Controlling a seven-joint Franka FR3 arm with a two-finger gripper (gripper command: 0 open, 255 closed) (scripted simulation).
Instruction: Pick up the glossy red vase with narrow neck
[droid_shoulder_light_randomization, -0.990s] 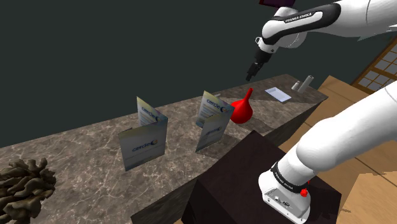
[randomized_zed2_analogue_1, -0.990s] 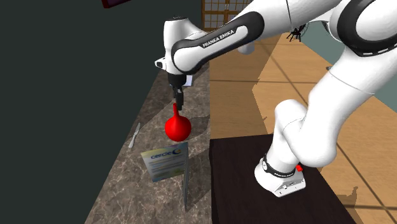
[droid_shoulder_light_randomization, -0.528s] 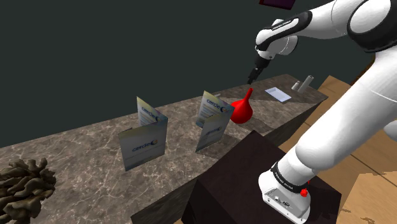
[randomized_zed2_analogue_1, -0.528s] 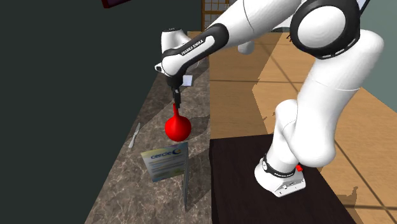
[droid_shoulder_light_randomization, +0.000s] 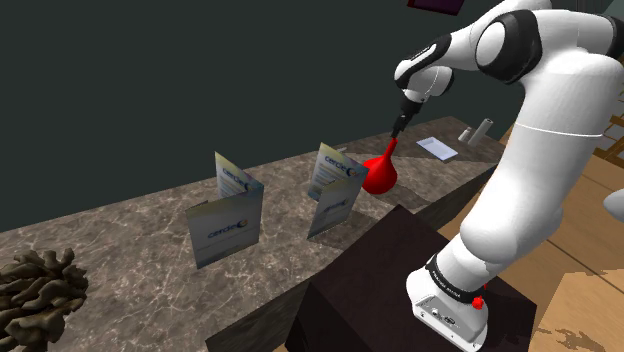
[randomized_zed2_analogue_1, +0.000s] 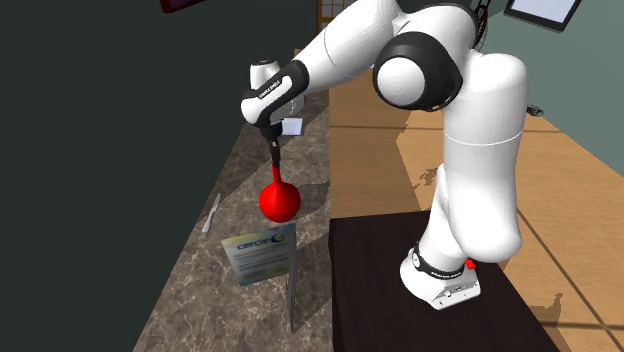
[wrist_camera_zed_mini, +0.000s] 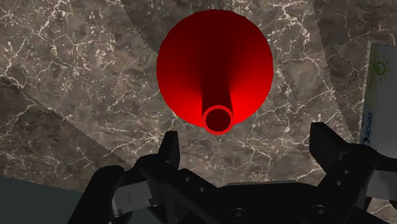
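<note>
— Where is the vase?

— The vase (droid_shoulder_light_randomization: 381, 174) stands upright on the counter (droid_shoulder_light_randomization: 130, 235), bulb down and neck up. In the shoulder view it is just beside a card (droid_shoulder_light_randomization: 336, 185), at about two o'clock from it. In the second exterior view the vase (randomized_zed2_analogue_1: 279, 200) is at twelve o'clock from the card (randomized_zed2_analogue_1: 258, 252).

— And your hand?

— In the shoulder view my gripper (droid_shoulder_light_randomization: 397, 128) hangs right over the neck, at about one o'clock from the bulb. In the second exterior view the gripper (randomized_zed2_analogue_1: 275, 155) is at twelve o'clock from it. In the wrist view my gripper (wrist_camera_zed_mini: 243, 135) is spread wide. The two fingers (wrist_camera_zed_mini: 169, 145) stand well apart and grasp nothing. The mouth of the vase (wrist_camera_zed_mini: 215, 63) shows just ahead of the gap between them, a little nearer one finger than the other.

— So how far along are you?

— I judge the approach about done, since I am above the neck and pointing down at it. The grasp is not yet made. My fingers are clear of the neck, and the vase rests on the counter.

— What is left?

— I need to come down until the neck sits between my fingers, centre it and close on it. Then I lift the vase off the counter. The neck is thin and looks glossy, so I reckon it wants a firm, square pinch. Otherwise the bulb may swing or slip.
</note>
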